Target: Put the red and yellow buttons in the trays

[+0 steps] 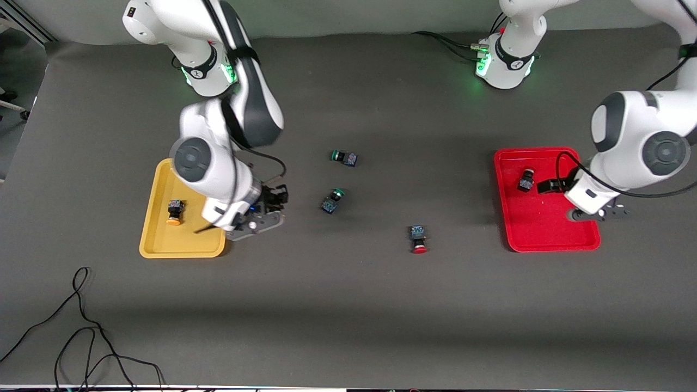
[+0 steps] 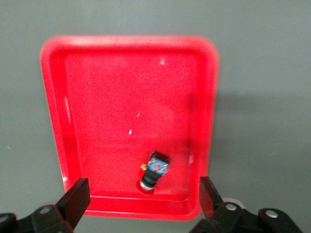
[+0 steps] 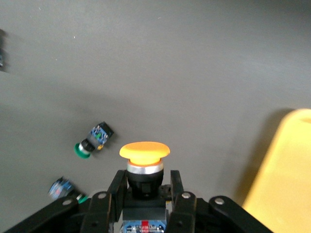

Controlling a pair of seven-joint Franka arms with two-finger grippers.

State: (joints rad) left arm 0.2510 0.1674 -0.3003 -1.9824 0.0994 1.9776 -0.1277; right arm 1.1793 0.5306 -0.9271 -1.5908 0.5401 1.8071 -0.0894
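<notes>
left gripper (image 2: 141,204) jaws wide over red tray (image 2: 53,121) | right gripper (image 3: 146,194) jaws clamp yellow button (image 3: 145,151)

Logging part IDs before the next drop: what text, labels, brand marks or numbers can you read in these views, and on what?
No text is readable in any view.
Blue label on the button in the red tray: too blurred to read.
Blue and red sticker on the yellow button in the right gripper: print too small.
Small dark marks on the arm bases: illegible.

Yellow btn (image 1: 174,212) in yellow tray (image 1: 155,239); red btn (image 1: 526,180) in red tray (image 1: 544,242); red btn (image 1: 418,239) on table; yellow btn (image 3: 144,162) in fingers.
</notes>
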